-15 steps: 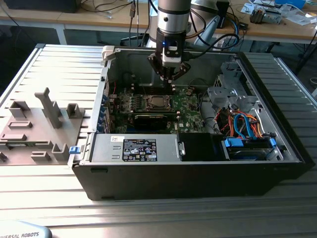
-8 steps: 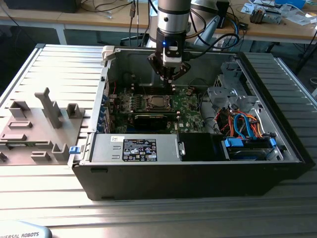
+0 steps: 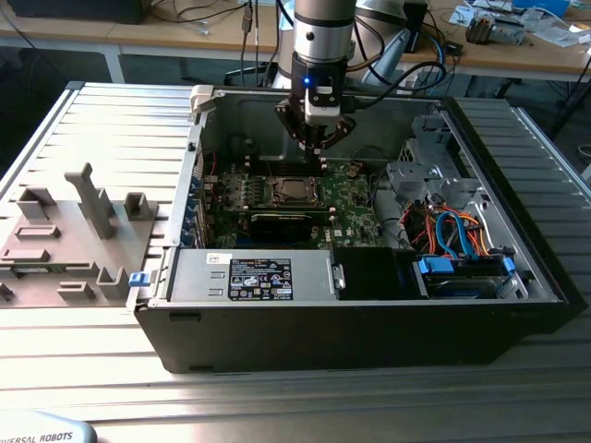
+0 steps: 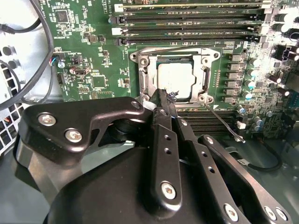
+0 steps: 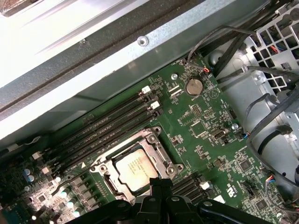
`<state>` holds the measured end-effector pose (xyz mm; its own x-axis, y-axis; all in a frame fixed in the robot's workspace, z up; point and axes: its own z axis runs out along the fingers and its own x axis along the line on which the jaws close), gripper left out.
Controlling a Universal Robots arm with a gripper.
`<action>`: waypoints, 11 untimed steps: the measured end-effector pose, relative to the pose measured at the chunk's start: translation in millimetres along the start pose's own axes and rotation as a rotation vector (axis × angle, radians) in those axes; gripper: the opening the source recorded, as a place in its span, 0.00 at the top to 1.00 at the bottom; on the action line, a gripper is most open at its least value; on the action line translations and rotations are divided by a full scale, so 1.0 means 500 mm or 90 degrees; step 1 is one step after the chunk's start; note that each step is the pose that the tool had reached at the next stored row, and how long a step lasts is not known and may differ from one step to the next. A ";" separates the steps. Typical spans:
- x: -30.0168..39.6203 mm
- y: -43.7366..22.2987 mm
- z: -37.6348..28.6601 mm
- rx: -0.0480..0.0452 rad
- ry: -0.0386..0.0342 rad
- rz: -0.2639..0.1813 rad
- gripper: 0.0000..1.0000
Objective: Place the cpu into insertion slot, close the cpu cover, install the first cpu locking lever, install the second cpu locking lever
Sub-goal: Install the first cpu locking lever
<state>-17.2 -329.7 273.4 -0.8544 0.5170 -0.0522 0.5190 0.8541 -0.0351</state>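
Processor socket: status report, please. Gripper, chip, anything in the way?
Gripper shut, tips at cover edge. Chip seated, cover down. One wire lever sticking out sideways.

Upright arm (image 3: 323,37), downward gripper (image 3: 319,148), fingers (image 4: 164,140) pressed together.

Soft, even overhead light on my table (image 3: 111,120) right now, and the inside of the case (image 3: 369,332) sits in shade. In the second wrist view, glare whitens the chip (image 4: 176,80) and the far corner of the green board (image 4: 93,65). In the first wrist view the case wall (image 5: 70,37) burns out white.
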 end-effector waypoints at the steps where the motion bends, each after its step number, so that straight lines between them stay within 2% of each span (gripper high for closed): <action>1: 0.000 0.000 0.000 0.0000 0.0000 -0.001 0.89; 11: 0.000 0.000 0.000 -0.0007 -0.0005 -0.013 0.89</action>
<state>-17.2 -329.7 273.4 -0.8650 0.4990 -0.0522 0.5010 0.8647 -0.0352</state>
